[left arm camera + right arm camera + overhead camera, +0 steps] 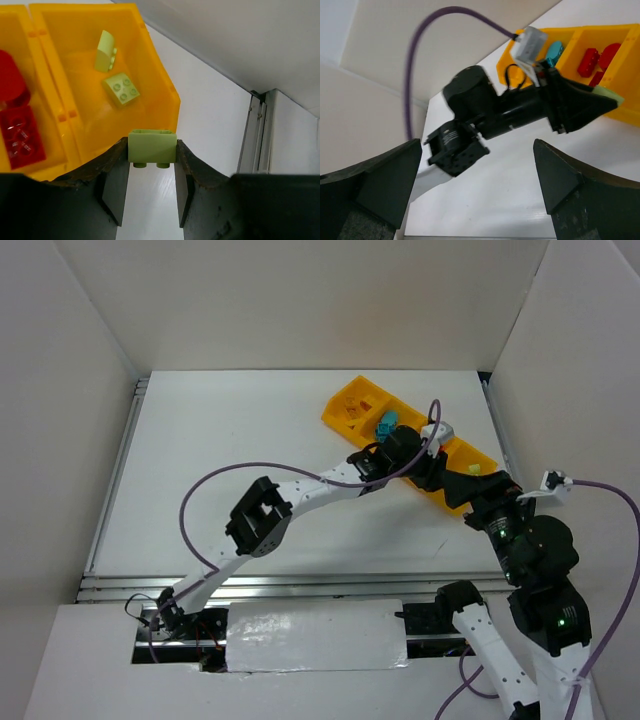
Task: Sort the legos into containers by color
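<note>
The orange-yellow tray (335,421) lies slanted at the back right. My left gripper (437,472) reaches over its right end and is shut on a pale green brick (152,146), held at the fingertips just outside the end compartment's wall (161,85). That compartment holds two pale green pieces (121,89). The one beside it holds red bricks (20,136). Teal bricks (386,423) and yellow bricks (355,406) lie in the far compartments. My right gripper (477,146) is wide open and empty, facing the left arm; in the top view it (487,498) sits beside the tray's right end.
White walls enclose the table on three sides. A metal rail (260,135) runs along the right edge near the tray. The left arm's purple cable (215,490) loops over the table's middle. The left arm's wrist (470,107) hangs close in front of my right gripper.
</note>
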Controlling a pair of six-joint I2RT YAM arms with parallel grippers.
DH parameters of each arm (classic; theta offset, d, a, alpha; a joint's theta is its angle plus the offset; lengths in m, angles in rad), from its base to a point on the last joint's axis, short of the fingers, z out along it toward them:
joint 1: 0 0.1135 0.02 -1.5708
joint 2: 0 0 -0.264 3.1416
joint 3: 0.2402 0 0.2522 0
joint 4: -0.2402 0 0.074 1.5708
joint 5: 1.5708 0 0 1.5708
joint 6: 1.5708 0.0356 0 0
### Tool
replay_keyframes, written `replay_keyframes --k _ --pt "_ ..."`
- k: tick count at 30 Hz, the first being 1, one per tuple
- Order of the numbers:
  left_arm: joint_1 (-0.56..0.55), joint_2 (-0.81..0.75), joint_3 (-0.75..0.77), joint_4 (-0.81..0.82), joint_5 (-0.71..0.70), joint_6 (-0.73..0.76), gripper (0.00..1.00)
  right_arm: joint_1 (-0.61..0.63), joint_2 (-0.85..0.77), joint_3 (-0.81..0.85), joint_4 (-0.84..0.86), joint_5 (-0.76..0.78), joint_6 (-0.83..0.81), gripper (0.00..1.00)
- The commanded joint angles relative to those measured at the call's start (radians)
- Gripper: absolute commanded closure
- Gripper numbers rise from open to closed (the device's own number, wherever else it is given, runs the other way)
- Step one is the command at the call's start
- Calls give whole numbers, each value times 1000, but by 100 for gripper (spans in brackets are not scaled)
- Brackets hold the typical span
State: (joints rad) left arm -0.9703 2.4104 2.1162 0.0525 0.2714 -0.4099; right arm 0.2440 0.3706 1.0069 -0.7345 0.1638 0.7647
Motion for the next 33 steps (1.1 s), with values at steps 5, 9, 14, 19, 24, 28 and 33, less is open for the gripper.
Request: replay_keyframes --k 5,9,14,19,24,28,33 --pt "-13 141 176 102 17 39 89 0 -81 64 -124 34 -42 0" --pt "-15 185 188 177 -11 13 84 0 -130 101 -137 43 -59 0" --pt "-22 260 266 244 -53 3 66 0 -142 96 -148 -18 -67 0" --pt "-28 270 289 262 -98 22 29 0 -159 88 -148 -32 -80 0" --pt "-28 253 278 283 -130 20 6 0 -156 101 -157 -26 -97 0" --pt "-27 218 258 305 -117 8 6 0 -154 107 -155 -33 -99 0" --pt "-24 27 104 354 -179 46 4 0 -141 147 -137 -55 -122 0"
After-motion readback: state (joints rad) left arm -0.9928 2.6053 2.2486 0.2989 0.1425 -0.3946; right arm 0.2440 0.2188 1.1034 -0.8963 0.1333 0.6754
